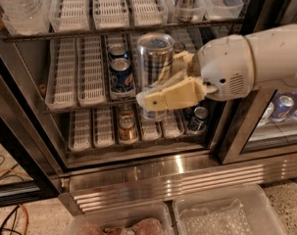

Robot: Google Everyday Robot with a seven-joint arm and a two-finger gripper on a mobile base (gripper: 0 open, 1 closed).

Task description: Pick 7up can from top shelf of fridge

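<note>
Silvery and striped, the 7up can (pixel 155 62) sits upright at the centre of the camera view, our only view, and we see it clamped between the cream fingers (pixel 172 94) of the gripper (pixel 162 84). The white arm reaches in from the right edge of the frame. One finger crosses the can's lower front and the other shows behind its right side, so the hold looks firm.

The can hangs in front of the middle rack, below the top shelf (pixel 89 33) at the upper part of the frame. A second striped can (pixel 187 1) stands in a lane up there. Blue Pepsi cans (pixel 121 72) sit just left of the held can.

We judge the lift off the shelf as done. What seems left is drawing the can clear of the fridge (pixel 162 175) without brushing the door frame.
</note>
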